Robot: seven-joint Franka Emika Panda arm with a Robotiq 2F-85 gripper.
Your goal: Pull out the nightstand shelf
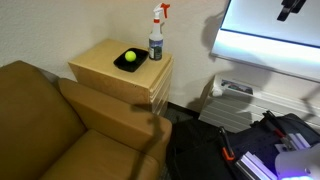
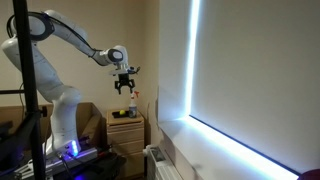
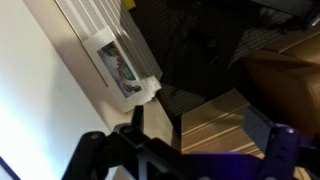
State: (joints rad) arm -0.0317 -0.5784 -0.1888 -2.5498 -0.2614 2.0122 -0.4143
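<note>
The light tan nightstand (image 1: pixel 105 65) stands beside the sofa, and it also shows in an exterior view (image 2: pixel 125 126). Its shelf (image 1: pixel 160 73) is a thin strip just under the top, flush with the drawer fronts below. My gripper (image 2: pixel 125 86) hangs high in front of the nightstand, open and empty, and sits at the top right edge of an exterior view (image 1: pixel 291 8). In the wrist view my gripper (image 3: pixel 195 125) has its fingers spread, and the striped front of the nightstand (image 3: pixel 215 125) lies far below between them.
A black dish with a green ball (image 1: pixel 130 58) and a spray bottle (image 1: pixel 156 35) stand on the nightstand top. A brown leather sofa (image 1: pixel 50 120) is next to it. A white wall unit (image 1: pixel 235 88) and dark bags (image 1: pixel 215 150) are on the other side.
</note>
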